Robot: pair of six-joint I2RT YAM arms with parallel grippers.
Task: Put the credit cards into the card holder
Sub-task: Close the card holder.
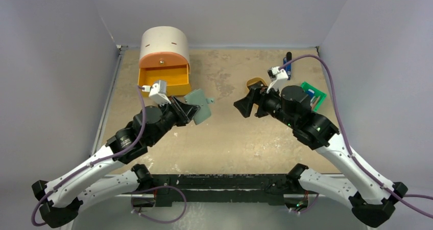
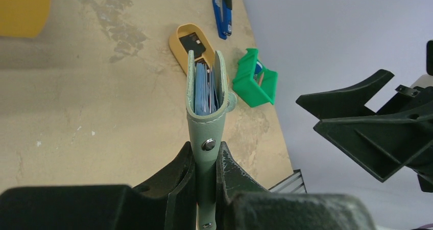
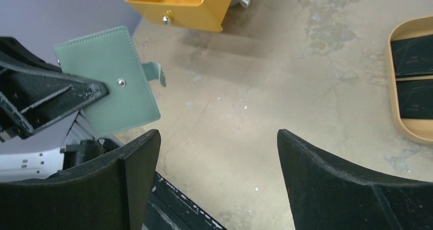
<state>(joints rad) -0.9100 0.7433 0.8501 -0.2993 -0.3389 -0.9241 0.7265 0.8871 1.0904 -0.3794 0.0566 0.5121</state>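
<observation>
The table (image 1: pixel 240 138) is a tan, cork-like board, mottled with darker grey stains (image 1: pixel 222 79) toward its far edge. A thin metal strip (image 1: pixel 105 112) runs along its left edge and a black frame (image 1: pixel 219 181) lines the near edge. Plain pale lavender-grey walls close it in on three sides, the left wall (image 1: pixel 51 61), the back wall (image 1: pixel 230 10) and the right wall (image 1: pixel 388 46), meeting at the table's two far corners. The light is soft and even — shadows on the board are faint and blurred.
</observation>
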